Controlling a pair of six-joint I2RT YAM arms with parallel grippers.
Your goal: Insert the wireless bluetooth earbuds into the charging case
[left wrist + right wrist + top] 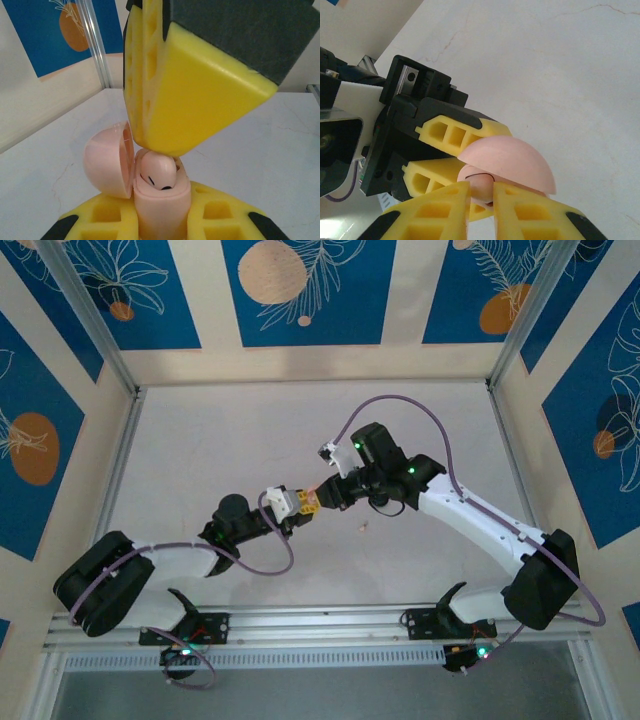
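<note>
Your left gripper (290, 503) tight on the open pink case (160, 202); right gripper (481, 197) just above the case, nearly closed, hold unclear.

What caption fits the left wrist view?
Left gripper grips the open pink case; right gripper rests on a pink earbud inside.

Pale pink charging case (161, 210), lid (106, 162) same pink. Pale pink earbud (159, 172) with black marks. Yellow left gripper (162, 220) and right gripper (481, 186), black pads. White table (230, 440), faint grey veins. Blue wall panels (350, 315): orange discs, white leaf outlines, cream borders. White-and-black arms (470, 515), purple cables (392, 399).
</note>
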